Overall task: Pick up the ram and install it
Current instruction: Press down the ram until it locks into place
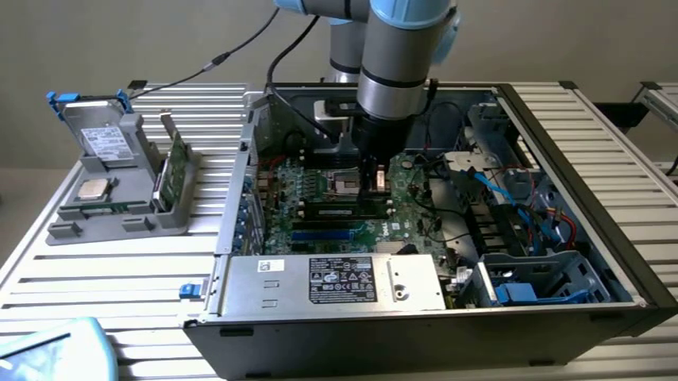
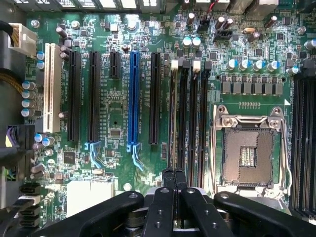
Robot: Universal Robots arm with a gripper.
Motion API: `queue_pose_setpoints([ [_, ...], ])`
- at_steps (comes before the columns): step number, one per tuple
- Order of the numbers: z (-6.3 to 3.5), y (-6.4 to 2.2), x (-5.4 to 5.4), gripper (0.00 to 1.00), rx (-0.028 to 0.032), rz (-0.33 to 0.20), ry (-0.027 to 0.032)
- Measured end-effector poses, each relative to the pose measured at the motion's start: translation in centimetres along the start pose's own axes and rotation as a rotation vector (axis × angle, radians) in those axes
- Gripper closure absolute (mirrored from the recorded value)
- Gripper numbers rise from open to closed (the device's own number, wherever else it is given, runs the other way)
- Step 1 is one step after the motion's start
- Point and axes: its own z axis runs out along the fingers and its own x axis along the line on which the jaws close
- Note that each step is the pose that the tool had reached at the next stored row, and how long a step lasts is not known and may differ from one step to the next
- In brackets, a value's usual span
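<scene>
The ram (image 1: 337,211) lies along a black memory slot of the motherboard (image 1: 317,178) inside the open computer case. In the wrist view the ram (image 2: 172,118) is a thin edge-on strip in the slot beside the other memory slots. My gripper (image 1: 371,190) reaches down into the case over the end of the ram at the exterior view's right. In the wrist view my gripper (image 2: 174,173) has its two black fingers pressed together, shut, just above that slot. I cannot see any of the ram pinched between them.
The bare CPU socket (image 2: 247,150) sits beside the memory slots. A power supply (image 1: 329,282) fills the case front; blue cables (image 1: 509,186) run at the exterior view's right. On the slatted table, a grey fixture (image 1: 117,198) holds a hard drive (image 1: 106,139) and a bracketed green card (image 1: 175,167).
</scene>
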Motion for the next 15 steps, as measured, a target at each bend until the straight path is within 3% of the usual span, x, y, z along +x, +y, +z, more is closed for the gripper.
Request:
queue_pose_setpoints([
  [9, 0.12, 2.03, -0.1, 0.89, 0.02, 0.001, 0.0006],
  [15, 0.19, 3.02, -0.2, 0.89, 0.0296, 0.001, 0.0005],
])
